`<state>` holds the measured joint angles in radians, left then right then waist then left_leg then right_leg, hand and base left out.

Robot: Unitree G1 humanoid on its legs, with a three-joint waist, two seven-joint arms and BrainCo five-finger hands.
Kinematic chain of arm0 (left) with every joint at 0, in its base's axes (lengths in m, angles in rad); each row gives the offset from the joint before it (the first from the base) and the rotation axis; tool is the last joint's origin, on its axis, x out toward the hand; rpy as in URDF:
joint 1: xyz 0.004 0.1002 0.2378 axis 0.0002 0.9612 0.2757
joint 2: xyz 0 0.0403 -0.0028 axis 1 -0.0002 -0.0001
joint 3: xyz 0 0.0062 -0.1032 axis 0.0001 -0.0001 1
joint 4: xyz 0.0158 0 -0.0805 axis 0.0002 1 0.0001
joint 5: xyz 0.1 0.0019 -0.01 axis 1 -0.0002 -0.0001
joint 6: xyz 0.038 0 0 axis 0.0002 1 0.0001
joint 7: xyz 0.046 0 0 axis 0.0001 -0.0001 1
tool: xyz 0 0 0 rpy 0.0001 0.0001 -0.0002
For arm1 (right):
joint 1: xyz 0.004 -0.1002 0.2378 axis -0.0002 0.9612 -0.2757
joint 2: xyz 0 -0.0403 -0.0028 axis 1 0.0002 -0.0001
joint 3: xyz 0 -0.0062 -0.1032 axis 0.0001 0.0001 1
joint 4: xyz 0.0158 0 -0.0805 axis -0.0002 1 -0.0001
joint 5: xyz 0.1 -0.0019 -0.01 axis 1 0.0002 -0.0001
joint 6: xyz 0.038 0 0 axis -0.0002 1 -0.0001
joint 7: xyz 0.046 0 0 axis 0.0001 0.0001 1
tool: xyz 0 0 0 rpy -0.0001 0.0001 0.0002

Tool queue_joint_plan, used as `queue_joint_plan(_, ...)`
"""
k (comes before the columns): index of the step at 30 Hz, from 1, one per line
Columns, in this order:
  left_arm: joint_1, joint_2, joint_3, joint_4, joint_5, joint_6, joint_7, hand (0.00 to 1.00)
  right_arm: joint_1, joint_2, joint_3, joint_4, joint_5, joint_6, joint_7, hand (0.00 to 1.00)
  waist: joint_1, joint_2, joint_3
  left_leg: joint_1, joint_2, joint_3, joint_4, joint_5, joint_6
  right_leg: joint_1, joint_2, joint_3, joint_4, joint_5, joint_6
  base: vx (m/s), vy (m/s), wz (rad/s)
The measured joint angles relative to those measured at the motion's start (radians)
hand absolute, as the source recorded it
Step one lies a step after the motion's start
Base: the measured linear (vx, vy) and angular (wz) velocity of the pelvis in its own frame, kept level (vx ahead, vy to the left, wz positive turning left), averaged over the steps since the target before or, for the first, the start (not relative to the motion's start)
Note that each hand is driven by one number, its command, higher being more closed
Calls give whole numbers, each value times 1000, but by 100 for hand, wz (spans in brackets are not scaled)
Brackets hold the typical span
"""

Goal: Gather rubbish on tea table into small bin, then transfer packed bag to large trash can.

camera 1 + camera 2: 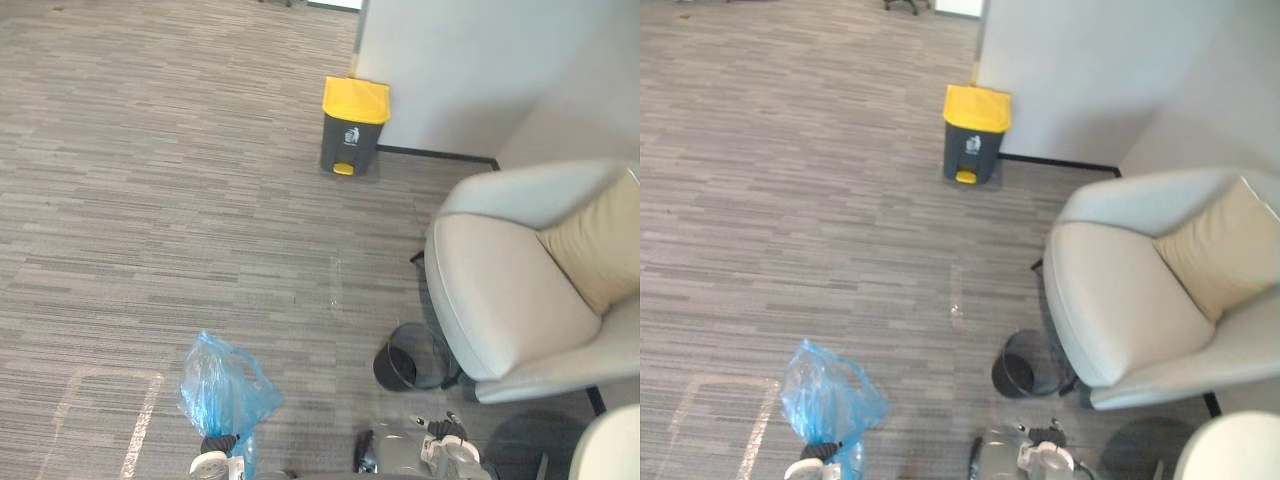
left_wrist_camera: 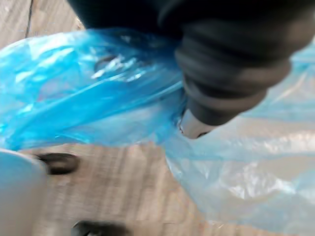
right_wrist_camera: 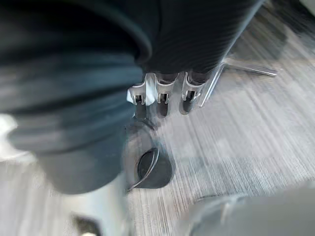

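Note:
A blue plastic bag (image 1: pixel 220 385) of rubbish is bunched above my left hand (image 1: pixel 214 457) at the lower left, over the carpet. In the left wrist view the bag (image 2: pixel 88 98) wraps close round the hand (image 2: pixel 194 125), which is shut on its neck. The large trash can (image 1: pixel 353 125), grey with a yellow lid, stands far ahead by the white wall, lid down. A small black bin (image 1: pixel 408 360) sits on the floor beside the armchair. My right hand (image 3: pixel 162 96) hangs short of that bin (image 3: pixel 150 169), fingers straight and holding nothing.
A pale grey armchair (image 1: pixel 510 290) with a beige cushion (image 1: pixel 600 245) fills the right side. A white rounded table edge (image 1: pixel 610 450) shows at the bottom right corner. White tape marks (image 1: pixel 140 425) lie on the carpet at the lower left. Open carpet stretches toward the large can.

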<state>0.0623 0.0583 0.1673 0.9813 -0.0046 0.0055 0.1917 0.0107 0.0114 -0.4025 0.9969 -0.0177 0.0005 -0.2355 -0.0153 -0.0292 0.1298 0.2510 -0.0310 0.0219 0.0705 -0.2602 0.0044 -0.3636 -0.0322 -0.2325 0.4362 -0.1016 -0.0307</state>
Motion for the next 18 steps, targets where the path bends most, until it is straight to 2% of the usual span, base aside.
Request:
queue_joint_plan(1, 17, -3, 13, -16, 0, -1, 0, 100, 16, 12, 0, -1, 0, 0, 0, 0, 2, -28, -22, -8, -29, -2, 57, -14, -22, 5, 3, -21, -49, 50, -66, 633, -76, 37)
queue_joint_plan(2, 27, -37, 27, -23, 0, 0, 0, 100, 12, 12, 0, -7, -1, 2, 1, 0, 21, 9, -34, -56, -1, 20, 218, -40, -60, 40, 14, -34, -54, 30, -81, 627, -57, 18)
queue_joint_plan(4, 28, -63, 50, -47, 0, 0, -1, 100, 4, 25, 26, -58, -1, 1, 1, 0, 18, 49, -28, -228, 46, 79, 570, -14, -116, 116, 37, -21, -145, 10, -68, 544, -12, 3)
queue_joint_plan(5, 25, -72, 62, -61, -1, 0, -1, 100, -4, 30, 34, -66, 0, 3, 1, 0, 24, 64, -17, -265, 84, 121, 685, -17, -112, 160, 54, -14, -172, 3, -68, 581, 6, -10)
queue_joint_plan(6, 19, -78, 75, -70, -1, 0, 0, 100, -17, 41, 47, -67, 18, 5, 1, 0, 28, 64, 1, -298, 132, 173, 795, -32, -82, 239, 65, 1, -197, -19, -68, 539, 30, -27)
queue_joint_plan(7, 19, -75, 74, -80, -1, 1, -2, 100, -19, 54, 56, -71, 20, 5, 0, 0, 38, 52, 6, -329, 157, 199, 839, -52, -53, 293, 63, 23, -214, -31, -66, 509, 47, -33)
queue_joint_plan(8, 18, -72, 72, -93, -3, -2, -2, 100, -22, 63, 65, -73, 21, 5, 0, 0, 48, 40, 10, -360, 172, 215, 844, -66, -38, 328, 55, 38, -230, -37, -61, 523, 87, -45)
queue_joint_plan(9, 10, -74, 72, -112, -4, -3, -2, 100, -34, 64, 65, -77, 21, 5, -1, 0, 57, 28, 14, -411, 190, 240, 807, -86, -40, 359, 38, 55, -241, -39, -59, 396, 96, -51)
queue_joint_plan(10, 3, -75, 72, -125, -5, -3, -1, 100, -46, 65, 59, -81, 22, 4, -3, 0, 62, 19, 16, -459, 198, 251, 727, -95, -35, 373, 14, 69, -244, -42, -53, 444, 161, -51)
queue_joint_plan(11, -3, -78, 72, -129, -5, -6, -1, 100, -54, 65, 51, -83, 23, 4, -4, 0, 64, 12, 21, -486, 195, 245, 655, -94, -33, 388, -5, 83, -249, -50, -39, 344, 210, -45)
queue_joint_plan(12, -13, -83, 71, -128, -5, -12, -1, 100, -58, 64, 48, -84, 23, 3, -6, 0, 68, 8, 25, -522, 187, 220, 536, -72, -51, 407, -33, 103, -254, -73, -1, 409, 314, -46)
queue_joint_plan(13, -13, -91, 70, -124, -6, -13, -1, 100, -54, 60, 42, -83, 22, 3, -9, 0, 69, 26, 18, -533, 181, 157, 393, -3, -69, 419, -40, 121, -254, -98, 40, 323, 321, -61)
queue_joint_plan(14, -9, -109, 70, -120, -7, -15, 0, 100, -43, 53, 42, -76, 22, 5, -9, 0, 74, 52, 8, -530, 183, 121, 333, 130, -91, 422, -36, 148, -249, -127, 85, 317, 378, -52)
queue_joint_plan(16, -13, -98, 72, -105, -7, -15, 2, 100, -30, 56, 62, -61, 20, 15, -7, 0, 71, 21, -15, -505, 133, 182, 345, 65, -56, 421, -103, 207, -224, -143, 95, 398, 426, -45)
queue_joint_plan(18, -13, -96, 72, -105, -7, -16, 2, 100, -29, 59, 63, -63, 19, 17, -7, 0, 85, 10, -18, -468, 117, 237, 345, 26, -34, 394, -133, 244, -156, -135, 105, 364, 355, -77)
